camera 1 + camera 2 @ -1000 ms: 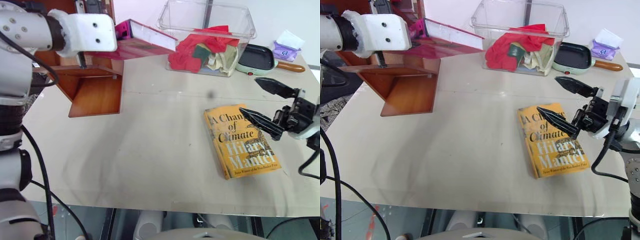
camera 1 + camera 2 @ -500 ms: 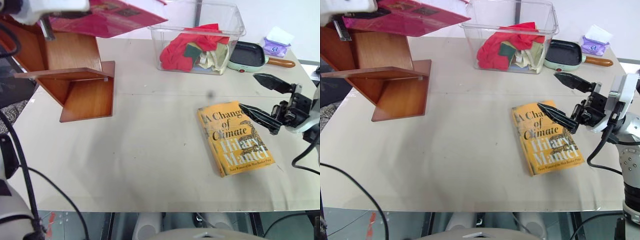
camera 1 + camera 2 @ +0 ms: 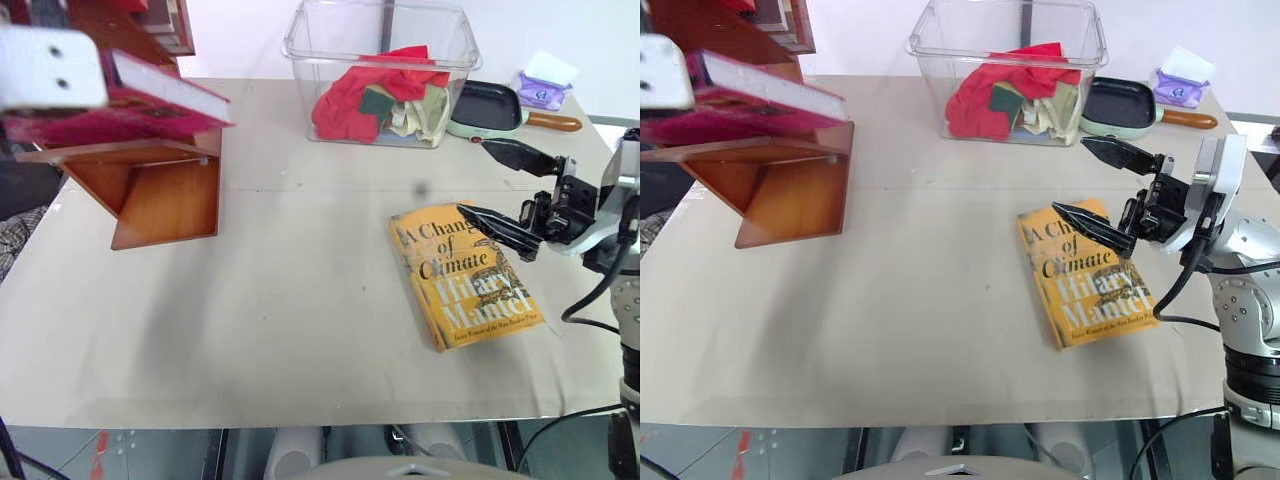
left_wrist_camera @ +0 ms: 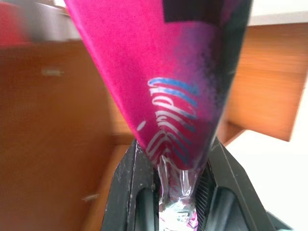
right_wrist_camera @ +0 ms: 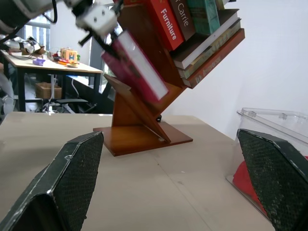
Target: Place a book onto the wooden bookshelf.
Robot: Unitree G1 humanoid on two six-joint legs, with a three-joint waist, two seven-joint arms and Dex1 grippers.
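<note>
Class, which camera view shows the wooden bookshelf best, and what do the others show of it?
The right wrist view: the wooden bookshelf appears base to upper ledges, stacked with books. The eye views catch its lower boards; the left wrist view shows brown panels behind the book.

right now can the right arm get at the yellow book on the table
Probably yes: the right end effector hangs open well above the yellow book, which lies flat on the table with nothing between them.
</note>
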